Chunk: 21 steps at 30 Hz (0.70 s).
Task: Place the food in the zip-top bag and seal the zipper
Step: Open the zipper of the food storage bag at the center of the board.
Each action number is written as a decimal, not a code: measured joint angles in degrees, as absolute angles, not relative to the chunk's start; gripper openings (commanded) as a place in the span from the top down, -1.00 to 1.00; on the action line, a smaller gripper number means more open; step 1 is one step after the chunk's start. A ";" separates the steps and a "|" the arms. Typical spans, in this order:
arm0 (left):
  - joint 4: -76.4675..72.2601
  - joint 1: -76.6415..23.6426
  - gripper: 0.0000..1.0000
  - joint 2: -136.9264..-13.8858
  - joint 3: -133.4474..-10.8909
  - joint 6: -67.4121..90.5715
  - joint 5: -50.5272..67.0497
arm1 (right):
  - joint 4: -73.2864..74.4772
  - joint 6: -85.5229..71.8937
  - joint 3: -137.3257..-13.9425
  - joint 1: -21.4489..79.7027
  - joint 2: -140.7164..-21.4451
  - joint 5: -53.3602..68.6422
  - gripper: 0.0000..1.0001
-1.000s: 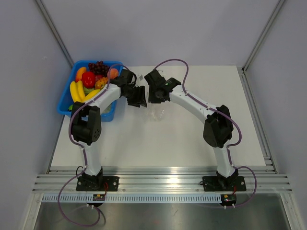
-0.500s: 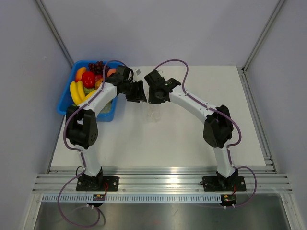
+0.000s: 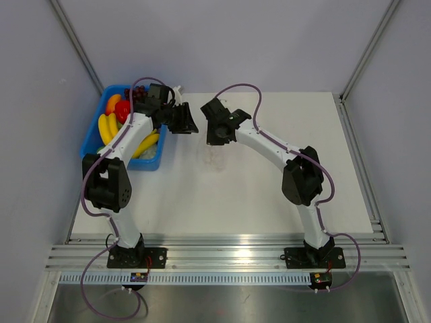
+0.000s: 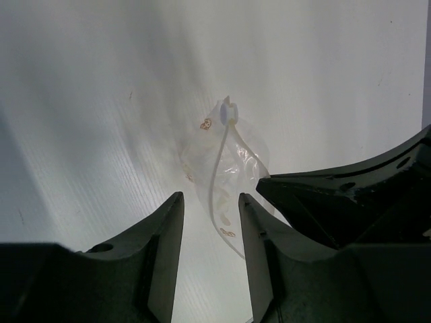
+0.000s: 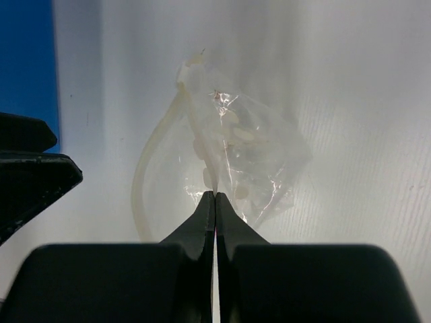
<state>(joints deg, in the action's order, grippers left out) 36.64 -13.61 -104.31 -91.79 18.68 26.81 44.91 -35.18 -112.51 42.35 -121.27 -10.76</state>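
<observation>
Okay, my left gripper [image 4: 210,202] rose beside the clear crinkly plastic zip-top bag [image 5: 249,148], jaws parted, empty, while my right gripper [image 5: 215,195] kept it pinched over the white table [image 3: 269,195], so gripping the bag with both seemed next.

top view: even, diffuse light across the matte white table [image 3: 236,195], sharp throughout, with short soft shadows beneath the white-and-black arms [image 3: 269,144]; the brushed metal strip [image 3: 222,303] nearest you shows a dull sheen. left wrist view: you see the crinkly see-through plastic pouch [image 4: 229,175] in fair focus, a broad grey shadow over the table's left part, and the dark fingers [image 4: 165,256] soft and underexposed. right wrist view: strong light whitens the table, glints sparkle on the pouch, the black fingertips [image 5: 203,225] read as near-silhouettes.
</observation>
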 measured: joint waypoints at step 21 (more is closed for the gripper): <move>31.83 -12.84 1.00 -104.88 -86.56 25.98 40.58 | 45.08 -35.18 -117.69 42.37 -123.83 -9.30 1.00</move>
